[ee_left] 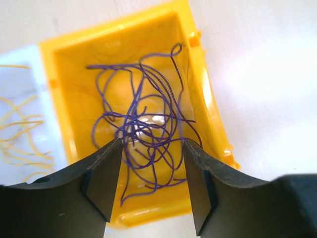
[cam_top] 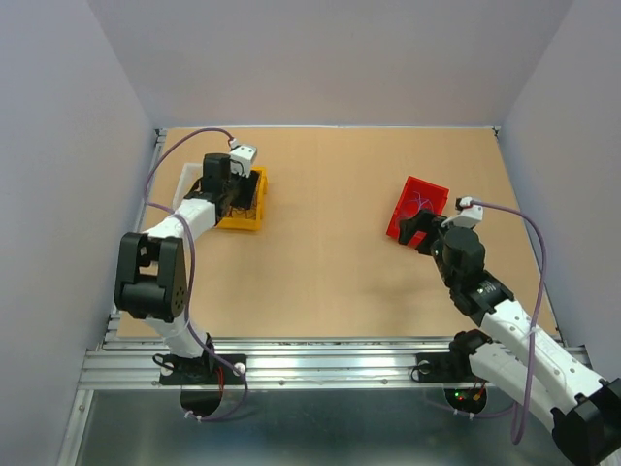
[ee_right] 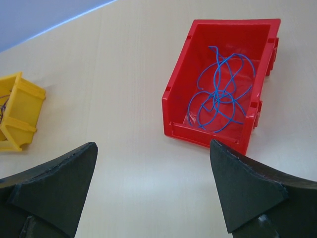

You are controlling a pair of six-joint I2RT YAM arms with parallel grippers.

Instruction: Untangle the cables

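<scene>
A tangle of thin purple cables point(ee_left: 148, 119) lies in a yellow bin point(ee_left: 208, 114). My left gripper point(ee_left: 152, 148) is open just above that bin, with its fingers on either side of the near part of the tangle; it also shows in the top view point(cam_top: 243, 194). A few thin blue cables point(ee_right: 220, 94) lie looped in a red bin point(ee_right: 178, 106). My right gripper point(ee_right: 152, 148) is wide open and empty over bare table, short of the red bin point(cam_top: 419, 202); it also shows in the top view point(cam_top: 415, 229). Thin yellow-tan cables point(ee_left: 20, 129) lie in a white bin.
The white bin point(cam_top: 189, 180) stands against the left side of the yellow bin point(cam_top: 254, 209) at the back left. The yellow bin also shows far left in the right wrist view point(ee_right: 17, 114). Grey walls enclose the wooden table point(cam_top: 330, 252).
</scene>
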